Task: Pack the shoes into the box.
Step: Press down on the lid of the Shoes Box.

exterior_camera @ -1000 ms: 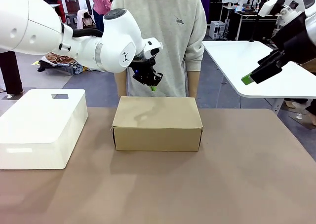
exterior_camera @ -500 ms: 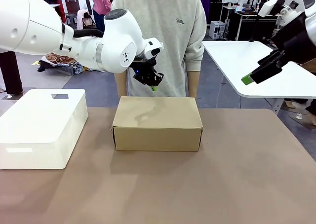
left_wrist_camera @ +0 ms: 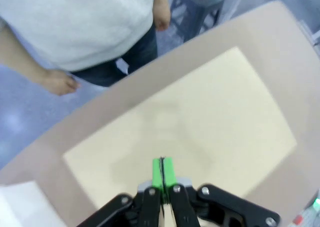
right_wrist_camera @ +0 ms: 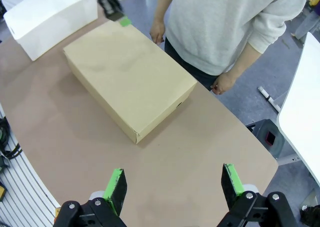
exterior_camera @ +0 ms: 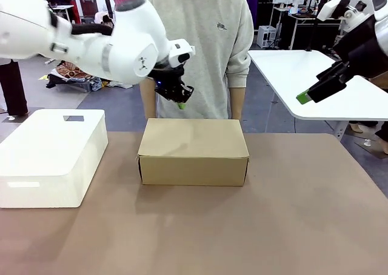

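Now my left gripper (exterior_camera: 180,105), pinched tight on nothing, hangs over the far edge of the plain brown cardboard box (exterior_camera: 193,151), whose lid is closed.

The left gripper (left_wrist_camera: 162,173), black with green pads pressed flat together, hangs above the plain brown cardboard box (left_wrist_camera: 190,137), whose lid lies closed. The tan table (left_wrist_camera: 45,147) surrounds the box. Beyond its edge stands a person in a grey sweatshirt (left_wrist_camera: 75,22).
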Tool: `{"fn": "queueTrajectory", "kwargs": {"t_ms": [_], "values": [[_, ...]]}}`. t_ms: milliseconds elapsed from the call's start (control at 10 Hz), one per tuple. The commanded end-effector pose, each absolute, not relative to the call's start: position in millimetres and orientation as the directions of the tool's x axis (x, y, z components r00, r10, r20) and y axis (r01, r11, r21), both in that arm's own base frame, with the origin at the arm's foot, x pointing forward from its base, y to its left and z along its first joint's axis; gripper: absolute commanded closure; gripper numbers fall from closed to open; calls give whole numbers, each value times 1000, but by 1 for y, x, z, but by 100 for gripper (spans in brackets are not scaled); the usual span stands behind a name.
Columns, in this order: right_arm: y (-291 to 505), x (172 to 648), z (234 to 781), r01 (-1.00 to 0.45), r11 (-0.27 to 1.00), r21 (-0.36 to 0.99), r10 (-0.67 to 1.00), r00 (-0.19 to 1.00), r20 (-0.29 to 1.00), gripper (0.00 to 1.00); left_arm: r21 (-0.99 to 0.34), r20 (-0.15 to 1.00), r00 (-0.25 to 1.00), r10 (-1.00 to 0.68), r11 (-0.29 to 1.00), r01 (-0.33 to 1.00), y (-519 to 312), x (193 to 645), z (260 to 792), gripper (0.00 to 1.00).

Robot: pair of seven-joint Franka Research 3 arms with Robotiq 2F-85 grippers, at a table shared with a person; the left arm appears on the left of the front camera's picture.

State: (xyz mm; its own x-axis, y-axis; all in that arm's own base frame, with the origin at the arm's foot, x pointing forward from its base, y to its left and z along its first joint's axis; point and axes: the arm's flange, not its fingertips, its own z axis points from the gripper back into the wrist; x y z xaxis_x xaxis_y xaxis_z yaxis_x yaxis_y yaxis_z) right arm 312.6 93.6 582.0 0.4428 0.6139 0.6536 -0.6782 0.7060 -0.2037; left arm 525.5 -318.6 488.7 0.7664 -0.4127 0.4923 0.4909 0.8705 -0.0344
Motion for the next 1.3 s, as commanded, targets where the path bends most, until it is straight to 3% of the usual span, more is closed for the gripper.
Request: {"fn": "queueTrajectory", "kwargs": {"t_ms": [0, 300, 500, 1200], "values": [[91, 314, 582, -678, 707, -201, 612, 444, 654, 0, 1, 471, 740, -481, 839, 545, -278, 480, 505, 62], [91, 314, 582, -678, 707, -201, 612, 444, 654, 0, 25, 492, 690, -531, 801, 599, -240, 444, 529, 4], [91, 314, 582, -678, 707, -201, 612, 444, 654, 0, 79, 492, 607, -624, 727, 682, -216, 420, 542, 0], [91, 314, 582, -678, 707, -201, 612, 444, 654, 0, 168, 565, 458, -686, 639, 751, -170, 374, 562, 0]]}}
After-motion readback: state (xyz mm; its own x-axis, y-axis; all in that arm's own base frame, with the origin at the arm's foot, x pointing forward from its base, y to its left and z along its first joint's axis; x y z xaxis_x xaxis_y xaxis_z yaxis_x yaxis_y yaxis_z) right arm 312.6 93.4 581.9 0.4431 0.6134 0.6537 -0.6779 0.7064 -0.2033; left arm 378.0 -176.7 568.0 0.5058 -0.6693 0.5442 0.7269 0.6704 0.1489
